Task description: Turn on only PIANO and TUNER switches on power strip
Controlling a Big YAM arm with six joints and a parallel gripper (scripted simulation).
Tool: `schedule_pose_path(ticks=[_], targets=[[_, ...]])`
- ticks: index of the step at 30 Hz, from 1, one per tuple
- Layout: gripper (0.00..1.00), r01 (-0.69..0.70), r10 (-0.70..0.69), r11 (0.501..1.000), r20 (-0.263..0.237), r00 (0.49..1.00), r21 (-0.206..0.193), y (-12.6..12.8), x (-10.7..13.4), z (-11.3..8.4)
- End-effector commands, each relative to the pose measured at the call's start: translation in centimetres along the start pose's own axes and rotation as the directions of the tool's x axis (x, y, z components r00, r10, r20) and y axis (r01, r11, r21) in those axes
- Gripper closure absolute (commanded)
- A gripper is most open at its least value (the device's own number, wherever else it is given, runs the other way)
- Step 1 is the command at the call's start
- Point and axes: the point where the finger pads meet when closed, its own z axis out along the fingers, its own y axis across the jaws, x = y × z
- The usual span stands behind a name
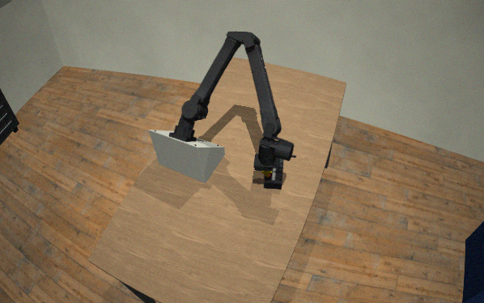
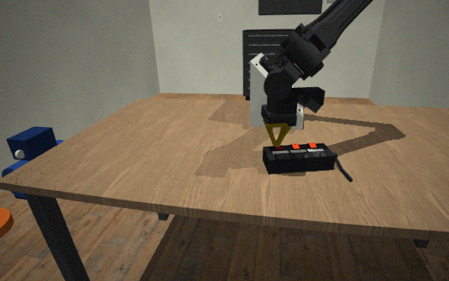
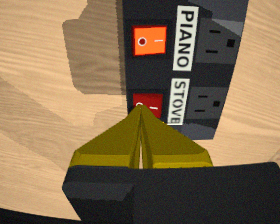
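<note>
The black power strip [image 1: 273,185] [image 2: 299,164] [image 3: 151,72] lies flat, right way up, on the table. The STOVE switch [image 2: 279,149] [image 3: 154,100] at one end is dark red and unlit. The PIANO switch [image 2: 295,146] [image 3: 161,34] beside it glows orange. A third switch [image 2: 312,145] also glows orange; its label cannot be read and is outside the wrist view. My gripper [image 2: 277,146] [image 3: 140,112] is shut with nothing between its yellow fingers. Its tips are at the STOVE switch, over its O-marked side, and hide part of it. Whether they touch it cannot be told.
A black cable [image 2: 344,170] comes out of the strip's far end from the STOVE switch. The grey arm mount [image 1: 180,155] stands on the wooden table [image 1: 200,243] [image 2: 133,161]. The table edge [image 1: 311,202] runs not far from the strip.
</note>
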Motion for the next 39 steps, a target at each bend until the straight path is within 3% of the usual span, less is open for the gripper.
schedule_pose_path(ticks=[1,11,15,36,37,39], targets=[[1.00,0.019,-0.019,0.999,-0.013,1.000,0.036,-1.5,0.4,-1.9],[1.00,0.026,-0.025,0.999,-0.017,1.000,0.041,-1.8,0.4,-5.1],[1.00,0.021,-0.021,1.000,-0.009,1.000,0.021,-1.3,0.3,-4.7],[1.00,0.024,-0.023,0.999,-0.012,1.000,0.027,-1.1,0.2,-5.0],[0.00,0.024,-0.023,0.999,-0.012,1.000,0.027,-1.1,0.2,-5.0],[0.00,0.024,-0.023,0.999,-0.012,1.000,0.027,-1.1,0.2,-5.0]])
